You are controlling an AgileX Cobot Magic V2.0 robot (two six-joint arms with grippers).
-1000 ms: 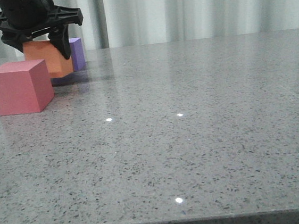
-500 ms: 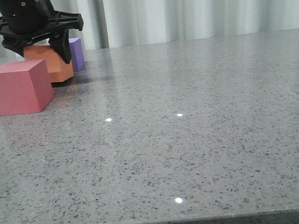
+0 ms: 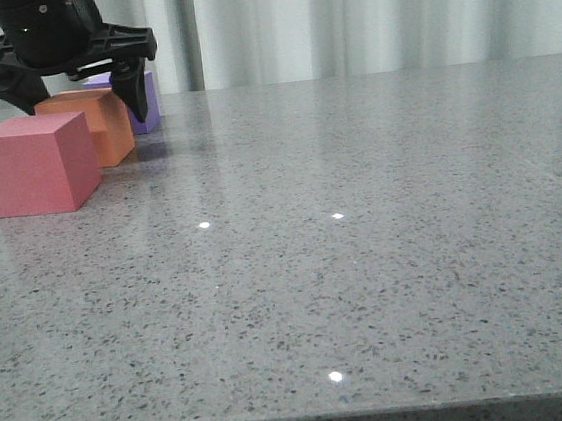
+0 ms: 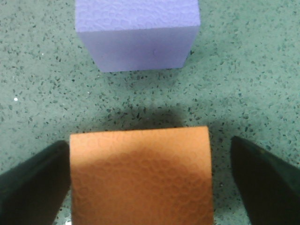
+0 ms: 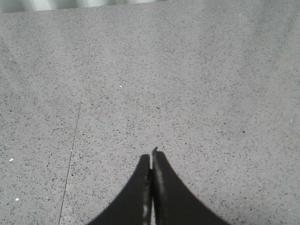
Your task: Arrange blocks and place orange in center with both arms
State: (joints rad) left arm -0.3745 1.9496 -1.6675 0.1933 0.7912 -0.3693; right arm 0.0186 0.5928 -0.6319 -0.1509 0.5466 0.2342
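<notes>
- My black claw-fingered left gripper [image 3: 67,87] stands spread wide around the matte orange foam cube [image 3: 91,125], fingers clear of its sides.
- That cube rests on the speckled grey table [image 3: 367,262], between the pinkish-red foam cube [image 3: 35,164] at 7 o'clock and the purple foam cube [image 4: 138,33] at 1 o'clock.
- My right gripper [image 5: 151,187] hangs over bare table, fingers pressed together.

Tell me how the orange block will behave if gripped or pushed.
The orange block looks like dimpled matte foam, so probably light, slightly squashy and grippy. Its flat faces and sharp edges suggest it will slide, not roll, on the table.
</notes>
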